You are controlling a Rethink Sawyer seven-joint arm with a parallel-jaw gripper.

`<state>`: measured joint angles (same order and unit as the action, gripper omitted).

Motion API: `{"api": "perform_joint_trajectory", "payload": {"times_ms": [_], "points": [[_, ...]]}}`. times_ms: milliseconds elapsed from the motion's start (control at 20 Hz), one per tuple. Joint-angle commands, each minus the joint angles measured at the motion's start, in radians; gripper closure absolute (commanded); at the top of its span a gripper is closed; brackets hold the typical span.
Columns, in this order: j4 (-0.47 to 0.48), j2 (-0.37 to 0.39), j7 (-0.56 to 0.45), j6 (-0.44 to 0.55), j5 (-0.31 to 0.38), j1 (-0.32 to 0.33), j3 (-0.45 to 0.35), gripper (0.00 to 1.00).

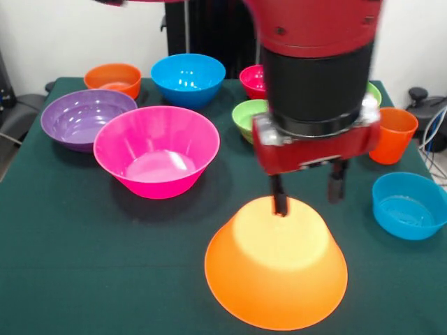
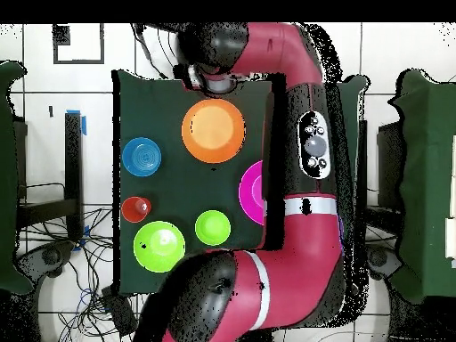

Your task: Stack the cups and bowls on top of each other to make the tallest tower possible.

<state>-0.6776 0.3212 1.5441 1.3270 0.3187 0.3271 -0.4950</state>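
Observation:
The large orange bowl (image 1: 276,272) (image 2: 213,130) lies rim down near the table's front edge. My gripper (image 1: 307,194) hangs open over the far edge of its upturned base, nothing between the fingers. The left finger (image 1: 279,199) overlaps that edge; whether it touches I cannot tell. An orange-red cup (image 1: 393,134) (image 2: 135,209) stands upright at the right. Rim up are a pink bowl (image 1: 157,150) (image 2: 252,191), a purple bowl (image 1: 87,117), a blue bowl (image 1: 188,78) and a small blue bowl (image 1: 408,204) (image 2: 142,157).
A small orange bowl (image 1: 114,78) sits at the back left. A red bowl (image 1: 253,80) and a green bowl (image 1: 250,115) (image 2: 213,227) are partly hidden behind the arm. A larger green bowl (image 2: 159,246) lies by the cup.

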Motion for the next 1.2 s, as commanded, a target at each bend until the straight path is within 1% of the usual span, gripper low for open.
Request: {"api": "perform_joint_trajectory", "payload": {"times_ms": [50, 150, 200, 300, 350, 400, 600, 800, 1200], "points": [[0.057, -0.080, -0.183, 0.119, 0.024, 0.047, -0.032, 0.00], [0.161, -0.118, -0.208, 0.199, 0.037, 0.050, -0.066, 0.00], [0.232, -0.145, -0.224, 0.250, 0.054, 0.052, -0.095, 0.00], [0.307, -0.176, -0.244, 0.292, 0.089, 0.056, -0.135, 0.00], [0.323, -0.185, -0.246, 0.286, 0.096, 0.059, -0.148, 0.00], [0.345, -0.196, -0.258, 0.288, 0.118, 0.061, -0.162, 0.00], [0.343, -0.199, -0.288, 0.282, 0.126, 0.078, -0.178, 0.00], [0.361, -0.208, -0.298, 0.294, 0.156, 0.082, -0.202, 0.00], [0.343, -0.180, -0.308, 0.322, 0.161, 0.094, -0.199, 0.00]]}}
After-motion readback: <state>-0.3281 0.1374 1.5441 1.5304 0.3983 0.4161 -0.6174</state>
